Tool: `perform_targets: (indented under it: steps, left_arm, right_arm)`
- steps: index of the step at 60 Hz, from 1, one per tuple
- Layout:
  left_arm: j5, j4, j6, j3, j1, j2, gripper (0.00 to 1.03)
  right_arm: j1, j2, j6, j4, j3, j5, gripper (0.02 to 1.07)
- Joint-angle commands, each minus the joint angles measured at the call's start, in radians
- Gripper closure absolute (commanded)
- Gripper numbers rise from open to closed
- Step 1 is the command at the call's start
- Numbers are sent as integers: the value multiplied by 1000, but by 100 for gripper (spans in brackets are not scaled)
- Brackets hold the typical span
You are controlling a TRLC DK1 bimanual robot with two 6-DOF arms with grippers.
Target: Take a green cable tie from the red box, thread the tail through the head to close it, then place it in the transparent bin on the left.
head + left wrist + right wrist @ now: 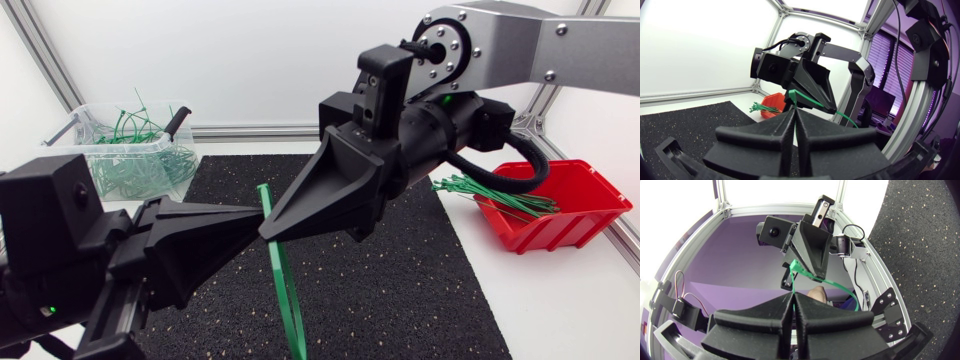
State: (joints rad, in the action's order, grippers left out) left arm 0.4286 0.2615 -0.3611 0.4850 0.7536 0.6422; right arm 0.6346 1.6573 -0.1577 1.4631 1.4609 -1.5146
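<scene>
Cable tie between tools (both pinching)

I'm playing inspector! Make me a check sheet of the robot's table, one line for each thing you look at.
Surface: white table with a black speckled mat in the middle.
Job's things: one green cable tie held up above the mat; spare ties in the red box; finished ties in the transparent bin.
Clutter: nothing seen.
Hands: left hand and right hand are both shut on the green cable tie, tip to tip.
Cables: black ribbed hose looping off the right arm.
Surroundings: silver frame rails along the table's edge.
</scene>
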Motion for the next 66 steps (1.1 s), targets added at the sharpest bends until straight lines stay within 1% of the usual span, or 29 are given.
perform_targets:
  steps: [1, 16, 66]
  left_arm:
    - [-7, -2, 19, -17, 7, 4, 100]
    - [-21, 2, -1, -6, -5, 14, 100]
    - [-37, 4, 1, 0, -8, 17, 100]
  right_arm:
    - [4, 13, -11, 16, 16, -22, 102]
    - [4, 12, -9, 31, 22, -24, 102]
    - [0, 41, -29, 29, 4, -24, 102]
